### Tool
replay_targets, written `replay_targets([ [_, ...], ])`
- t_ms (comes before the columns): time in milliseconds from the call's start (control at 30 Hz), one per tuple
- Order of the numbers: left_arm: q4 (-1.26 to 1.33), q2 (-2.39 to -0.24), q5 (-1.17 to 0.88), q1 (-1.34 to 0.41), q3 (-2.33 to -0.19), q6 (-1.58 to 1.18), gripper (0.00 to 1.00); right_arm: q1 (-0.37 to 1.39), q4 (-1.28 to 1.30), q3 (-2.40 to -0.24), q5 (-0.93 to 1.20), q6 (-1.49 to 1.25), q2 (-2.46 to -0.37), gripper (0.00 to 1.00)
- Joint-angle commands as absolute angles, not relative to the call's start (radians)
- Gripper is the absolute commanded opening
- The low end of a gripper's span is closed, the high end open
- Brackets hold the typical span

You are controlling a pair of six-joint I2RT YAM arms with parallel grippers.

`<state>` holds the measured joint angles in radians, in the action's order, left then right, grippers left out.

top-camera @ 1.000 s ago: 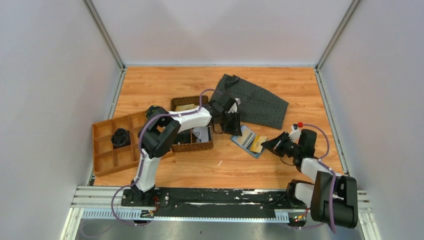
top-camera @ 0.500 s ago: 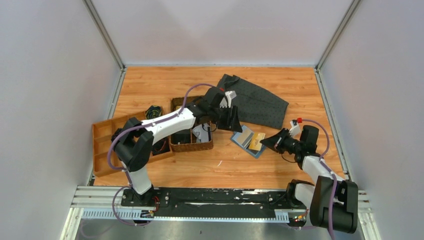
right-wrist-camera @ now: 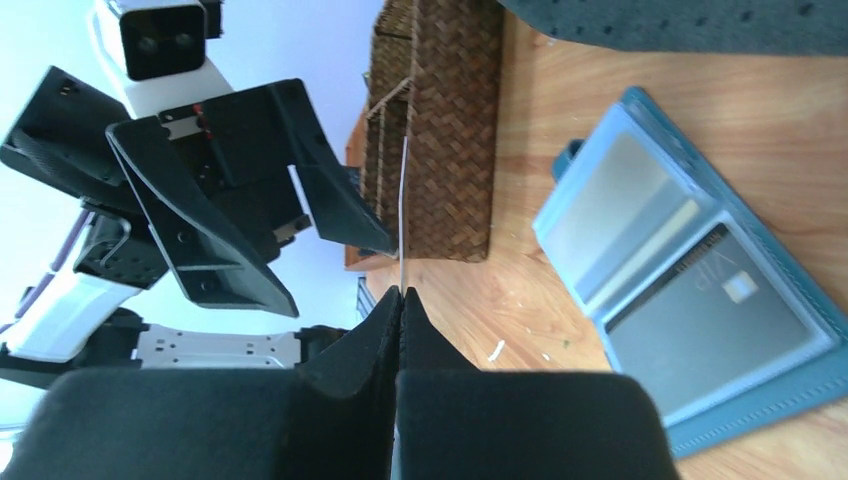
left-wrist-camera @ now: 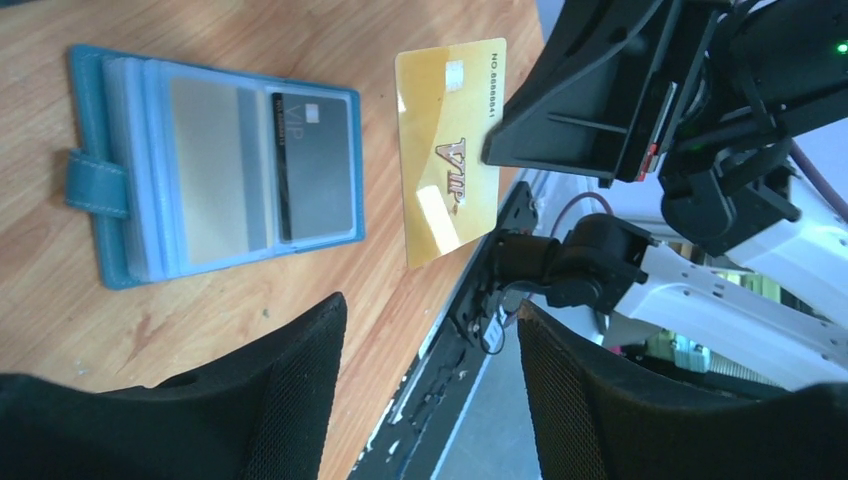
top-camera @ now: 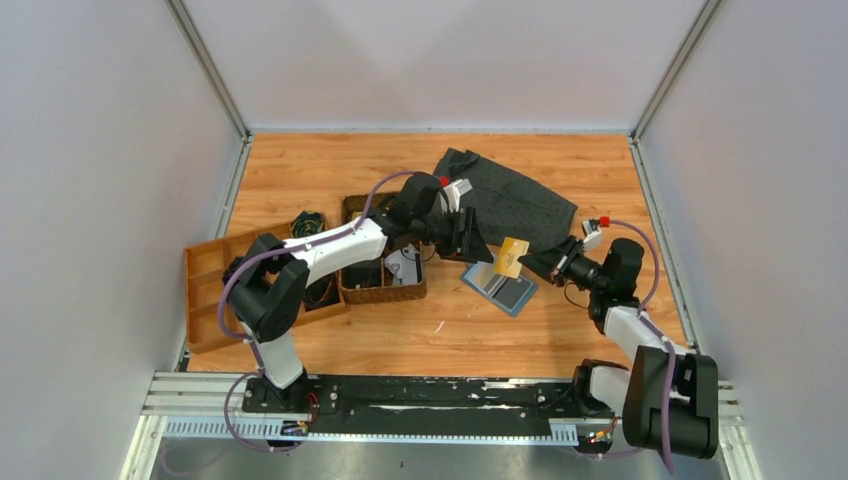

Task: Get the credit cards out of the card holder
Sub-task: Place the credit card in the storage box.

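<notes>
The blue-teal card holder (top-camera: 503, 287) lies open on the wooden table, and it shows in the left wrist view (left-wrist-camera: 150, 170) and the right wrist view (right-wrist-camera: 690, 300) too. A dark grey credit card (left-wrist-camera: 315, 165) sits in one of its slots. My right gripper (top-camera: 533, 261) is shut on a gold credit card (top-camera: 513, 257), held in the air above the holder's far side. That gold credit card (left-wrist-camera: 448, 150) faces the left wrist camera and appears edge-on (right-wrist-camera: 403, 215) above my right gripper (right-wrist-camera: 402, 296). My left gripper (top-camera: 478, 250) hovers open just left of the holder, and nothing lies between its fingers (left-wrist-camera: 260, 400).
A dark grey dotted cloth (top-camera: 515, 205) lies behind the holder. A brown woven basket (top-camera: 385, 275) stands to its left, under the left arm. A wooden divided tray (top-camera: 225, 290) sits at the far left. Metal rails border the table's near edge.
My right gripper has pulled the gold card out of the holder and lifted it up and away. My left gripper has opened and drawn back from the holder.
</notes>
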<state>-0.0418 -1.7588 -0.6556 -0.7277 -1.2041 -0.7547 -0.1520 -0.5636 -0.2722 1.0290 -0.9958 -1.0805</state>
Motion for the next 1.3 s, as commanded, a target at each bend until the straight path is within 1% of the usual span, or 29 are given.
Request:
replay_targets([
  [0, 0.028, -1.782, -0.733, -0.724, -1.216, -0.792, 0.66, -0.115, -0.742, -0.274, 1.071, -1.125, -1.106, 0.0],
  [67, 0.03, -1.791, -0.744, -0.724, -1.223, -0.796, 0.68, -0.092, -0.777, -0.274, 1.069, -1.147, -1.118, 0.0],
  [300, 0.042, -1.814, -0.743, -0.725, -1.232, -0.817, 0.67, -0.01, -0.832, -0.286, 1.042, -1.166, -1.15, 0.0],
  [367, 0.06, -1.817, -0.748, -0.724, -1.228, -0.831, 0.66, -0.005, -0.843, -0.289, 1.039, -1.167, -1.162, 0.0],
  [467, 0.064, -1.816, -0.737, -0.724, -1.224, -0.843, 0.6, 0.029, -0.86, -0.294, 1.032, -1.167, -1.186, 0.0],
  [733, 0.092, -1.813, -0.721, -0.724, -1.195, -0.871, 0.36, 0.079, -0.947, -0.298, 1.01, -1.182, -1.285, 0.0],
  [867, 0.094, -1.81, -0.718, -0.724, -1.186, -0.873, 0.2, 0.091, -1.014, -0.294, 1.005, -1.206, -1.341, 0.0],
  [967, 0.093, -1.805, -0.717, -0.723, -1.181, -0.874, 0.01, 0.105, -1.034, -0.301, 1.01, -1.21, -1.369, 0.0],
  [1000, 0.093, -1.8, -0.719, -0.721, -1.178, -0.881, 0.0, 0.106, -1.037, -0.307, 1.016, -1.21, -1.379, 0.0],
  [1033, 0.093, -1.791, -0.718, -0.718, -1.175, -0.888, 0.0, 0.107, -1.041, -0.311, 1.022, -1.21, -1.386, 0.05],
  [1133, 0.093, -1.73, -0.696, -0.701, -1.151, -0.901, 0.0, 0.107, -1.005, -0.328, 1.025, -1.193, -1.384, 0.36],
  [1167, 0.093, -1.705, -0.689, -0.686, -1.138, -0.904, 0.0, 0.108, -0.961, -0.337, 1.022, -1.17, -1.373, 0.41],
  [1267, 0.092, -1.629, -0.683, -0.625, -1.083, -0.905, 0.0, 0.107, -0.757, -0.397, 1.01, -1.051, -1.321, 0.51],
])
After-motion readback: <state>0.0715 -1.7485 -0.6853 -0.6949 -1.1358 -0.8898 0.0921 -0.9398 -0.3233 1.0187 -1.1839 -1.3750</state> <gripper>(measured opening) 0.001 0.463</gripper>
